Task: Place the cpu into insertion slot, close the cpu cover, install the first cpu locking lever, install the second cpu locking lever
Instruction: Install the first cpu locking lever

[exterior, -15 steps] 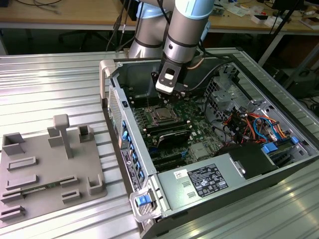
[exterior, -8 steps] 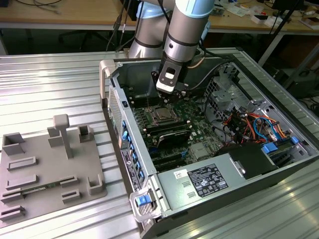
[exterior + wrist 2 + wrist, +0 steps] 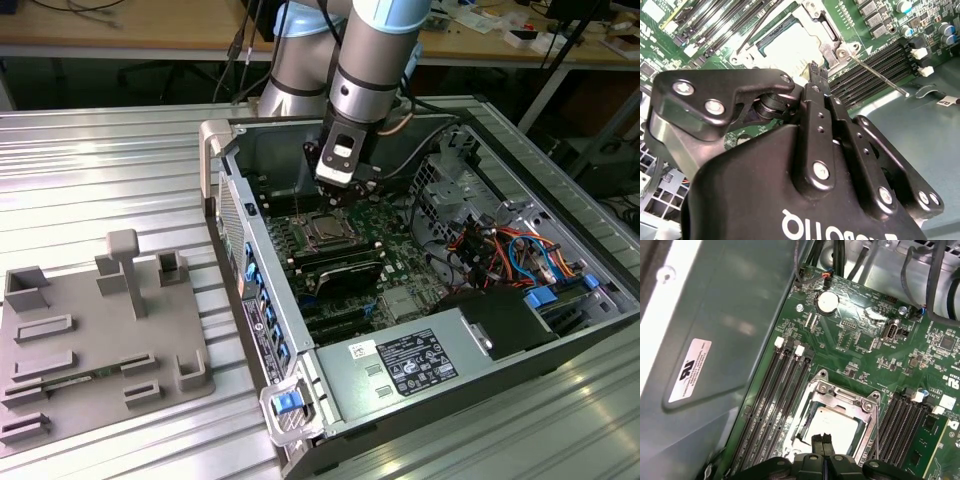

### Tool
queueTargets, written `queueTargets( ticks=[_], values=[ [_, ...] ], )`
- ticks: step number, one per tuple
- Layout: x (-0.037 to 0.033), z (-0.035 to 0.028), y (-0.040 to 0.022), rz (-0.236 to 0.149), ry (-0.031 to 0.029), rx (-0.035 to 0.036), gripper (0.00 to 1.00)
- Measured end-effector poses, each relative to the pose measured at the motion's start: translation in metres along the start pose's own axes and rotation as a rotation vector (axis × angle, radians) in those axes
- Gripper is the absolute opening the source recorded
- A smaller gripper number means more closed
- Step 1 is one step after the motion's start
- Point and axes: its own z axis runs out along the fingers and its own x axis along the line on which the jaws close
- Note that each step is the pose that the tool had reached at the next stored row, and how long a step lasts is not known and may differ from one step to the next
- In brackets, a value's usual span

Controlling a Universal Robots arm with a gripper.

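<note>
Your gripper is pinched closed on nothing, just above the cpu, which sits in the insertion slot under the flat cpu cover. The fingertips hide the cpu's near edge.

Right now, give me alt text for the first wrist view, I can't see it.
The shut gripper hovers over the silvery cpu, which lies framed by the silver cpu cover. Black memory slots flank it on the green circuit board.
</note>
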Motion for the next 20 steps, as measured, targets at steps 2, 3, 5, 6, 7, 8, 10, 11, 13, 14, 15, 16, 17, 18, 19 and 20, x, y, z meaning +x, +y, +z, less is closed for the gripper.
queueTargets(
  ticks=[2,3,5,6,7,8,10,11,13,14,15,16,17,18,19,20],
  values=[
    [0.0000,-0.0001,0.0000,-0.019,-0.0001,-0.0001,0.11],
    [0.0000,-0.0003,0.0000,-0.028,-0.0002,0.0000,0.11],
    [0.0000,-0.0009,0.0000,-0.045,-0.0005,0.0002,0.11],
    [0.0000,-0.0013,0.0000,-0.051,-0.0004,0.0001,0.11],
    [0.0000,-0.0022,0.0000,-0.059,-0.0004,0.0001,0.11],
    [0.0000,-0.0030,0.0000,-0.063,-0.0005,0.0000,0.11],
    [0.0000,-0.0052,0.0000,-0.073,-0.0006,0.0000,0.11],
    [0.0000,-0.0060,0.0000,-0.078,-0.0005,-0.0001,0.11],
    [0.0000,-0.0077,0.0000,-0.088,-0.0006,-0.0001,0.11],
    [0.0000,-0.0086,-0.0001,-0.093,-0.0007,-0.0001,0.11],
    [0.0000,-0.0094,-0.0001,-0.099,-0.0007,0.0000,0.11],
    [0.0000,-0.0101,-0.0001,-0.104,-0.0007,0.0000,0.11],
    [0.0000,-0.0106,-0.0001,-0.109,-0.0008,-0.0001,0.11],
    [0.0000,-0.0113,-0.0001,-0.115,-0.0008,-0.0001,0.11],
    [0.0000,-0.0126,-0.0001,-0.125,-0.0009,-0.0001,0.11],
    [0.0000,-0.0133,-0.0001,-0.130,-0.0009,-0.0001,0.11]
  ],
)
